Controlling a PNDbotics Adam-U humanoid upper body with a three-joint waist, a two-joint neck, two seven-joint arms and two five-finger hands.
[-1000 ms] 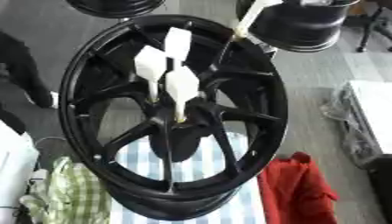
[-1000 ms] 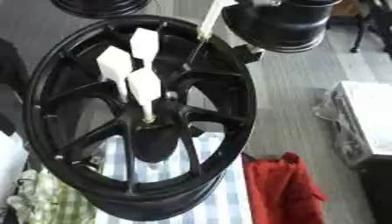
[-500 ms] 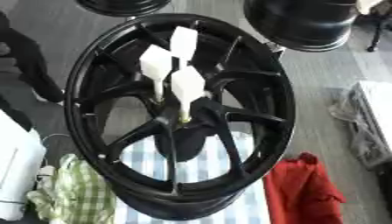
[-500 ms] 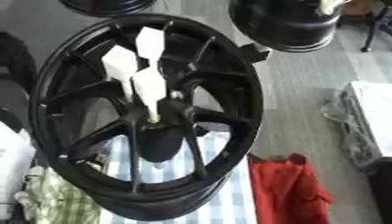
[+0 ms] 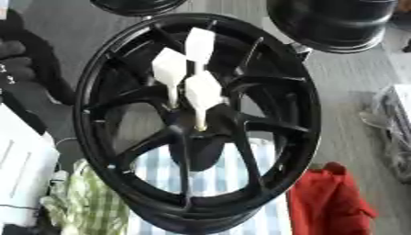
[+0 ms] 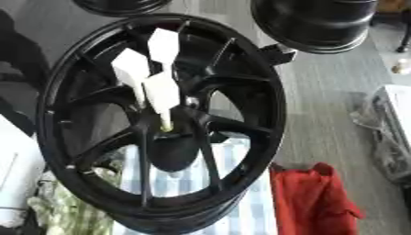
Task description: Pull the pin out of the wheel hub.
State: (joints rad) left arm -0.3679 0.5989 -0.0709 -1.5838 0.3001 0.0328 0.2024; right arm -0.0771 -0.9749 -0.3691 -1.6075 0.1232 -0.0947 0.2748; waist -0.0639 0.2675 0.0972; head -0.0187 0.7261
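A large black spoked wheel hub (image 5: 265, 133) stands tilted on a striped cloth and fills the middle of both views. Three pins with blocky white heads stick out of its centre: one highest (image 5: 199, 43), one to its left (image 5: 169, 69), and one nearest (image 5: 202, 92) with a brass-coloured tip at the hub hole (image 5: 199, 126). My left hand shows at the left edge of the left eye view, and nothing touches the pins.
A second black wheel (image 5: 337, 23) stands at the upper right and another rim (image 5: 136, 4) at the top edge. A red cloth (image 5: 329, 202) lies at the lower right, a green checked cloth (image 5: 80, 202) at the lower left, and a white object (image 5: 20, 174) on the left.
A white-headed pin held up at the upper right one second ago has moved to the right edge of the right eye view. The whole picture has shifted, so the camera moved. The wheel and its three pins stand as before.
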